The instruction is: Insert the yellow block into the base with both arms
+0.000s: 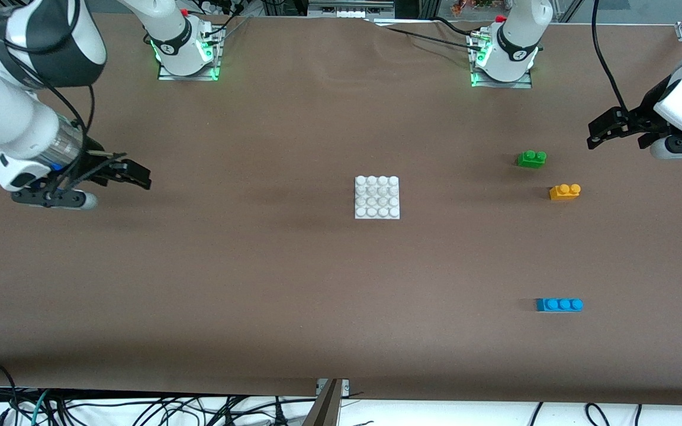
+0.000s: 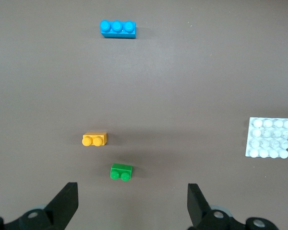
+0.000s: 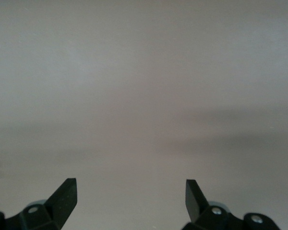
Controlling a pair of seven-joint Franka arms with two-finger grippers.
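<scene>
The yellow block (image 1: 565,191) lies on the brown table toward the left arm's end, apart from the white studded base (image 1: 377,197) at the table's middle. Both also show in the left wrist view: the yellow block (image 2: 94,139) and the base (image 2: 270,137). My left gripper (image 1: 594,134) is open and empty, raised over the table at the left arm's end, beside the green brick. My right gripper (image 1: 140,176) is open and empty, raised over bare table at the right arm's end. The right wrist view shows its open gripper (image 3: 130,192) over bare table and a sliver of the base at the left edge.
A green two-stud brick (image 1: 531,158) lies just farther from the front camera than the yellow block. A blue three-stud brick (image 1: 559,305) lies nearer to the front camera. Cables run along the table's edges.
</scene>
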